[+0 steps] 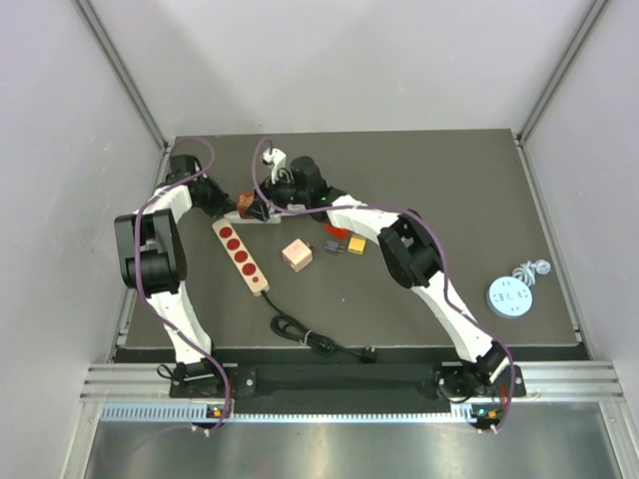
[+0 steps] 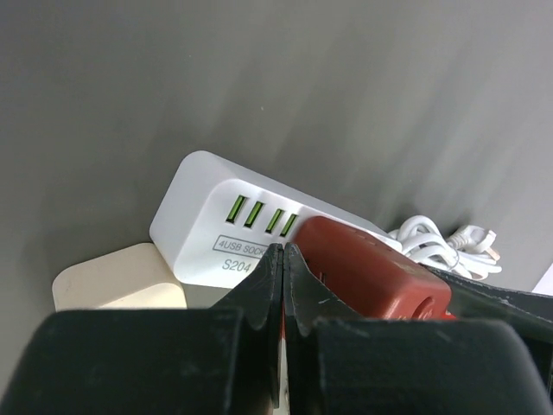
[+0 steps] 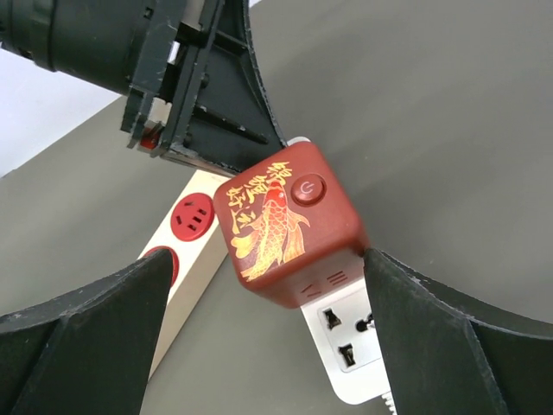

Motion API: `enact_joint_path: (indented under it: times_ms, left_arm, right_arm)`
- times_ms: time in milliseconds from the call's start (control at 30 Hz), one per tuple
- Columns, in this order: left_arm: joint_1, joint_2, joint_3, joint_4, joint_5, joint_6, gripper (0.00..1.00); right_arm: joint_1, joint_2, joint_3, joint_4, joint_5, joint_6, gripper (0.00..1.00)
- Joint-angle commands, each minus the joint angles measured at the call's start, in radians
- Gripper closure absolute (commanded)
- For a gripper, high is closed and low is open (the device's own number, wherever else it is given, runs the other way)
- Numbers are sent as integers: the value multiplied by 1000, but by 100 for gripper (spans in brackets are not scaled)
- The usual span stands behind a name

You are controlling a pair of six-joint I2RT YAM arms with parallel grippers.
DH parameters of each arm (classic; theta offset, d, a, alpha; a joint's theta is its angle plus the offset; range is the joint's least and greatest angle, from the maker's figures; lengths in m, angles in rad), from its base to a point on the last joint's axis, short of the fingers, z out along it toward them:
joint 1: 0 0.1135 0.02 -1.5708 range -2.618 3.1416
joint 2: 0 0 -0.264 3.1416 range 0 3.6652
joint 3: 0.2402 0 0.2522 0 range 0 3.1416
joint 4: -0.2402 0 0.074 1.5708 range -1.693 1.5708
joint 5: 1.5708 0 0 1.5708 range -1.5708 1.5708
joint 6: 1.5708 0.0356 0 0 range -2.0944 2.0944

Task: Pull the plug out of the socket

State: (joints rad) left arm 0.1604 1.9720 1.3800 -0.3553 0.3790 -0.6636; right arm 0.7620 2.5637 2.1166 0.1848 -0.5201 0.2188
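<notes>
The plug (image 3: 285, 225) is a dark red cube with a gold fish and a round button, seated in the white socket strip (image 3: 346, 337). My right gripper (image 3: 268, 259) is open and straddles the cube; its right finger (image 3: 432, 328) touches the cube's corner and its left finger stands apart. My left gripper (image 2: 283, 252) is shut with nothing between its fingers. Its tips sit over the white strip (image 2: 216, 225), right beside the red plug (image 2: 371, 268). From above, plug (image 1: 247, 203) and strip (image 1: 268, 216) lie at the mat's back, between both grippers.
A beige power strip with red outlets (image 1: 241, 256) lies just in front of the socket. Nearby lie a pink cube (image 1: 298, 254), small coloured blocks (image 1: 344, 241) and a black cable (image 1: 315, 337). A round grey-blue disc (image 1: 510, 296) is at the right. White cable (image 2: 441, 246) is coiled to the right of the plug.
</notes>
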Motion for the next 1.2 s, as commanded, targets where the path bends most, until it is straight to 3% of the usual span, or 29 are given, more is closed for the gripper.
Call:
enact_joint_path:
  times_ms: [0, 233, 367, 533, 700, 867, 1167]
  left_arm:
    - [8, -2, 33, 6, -9, 9, 100]
    - [-1, 4, -25, 65, 69, -34, 100]
    - [-27, -15, -47, 69, 86, -51, 100]
    - [-55, -35, -79, 61, 112, -53, 100]
    - [-68, -71, -108, 53, 118, -45, 100]
    - [-59, -85, -7, -80, 8, 28, 100]
    - [-35, -41, 21, -73, 40, -8, 100]
  right_arm:
    - [30, 19, 63, 1, 35, -7, 9]
    - [26, -36, -7, 21, 118, 2, 5]
    - [26, -123, -122, 71, 88, -56, 0]
    - [5, -129, -130, 59, 0, -73, 0]
    - [3, -108, -118, 76, -86, -75, 0]
    - [0, -93, -98, 65, -110, -91, 0]
    - [-12, 10, 52, 48, -233, -50, 0]
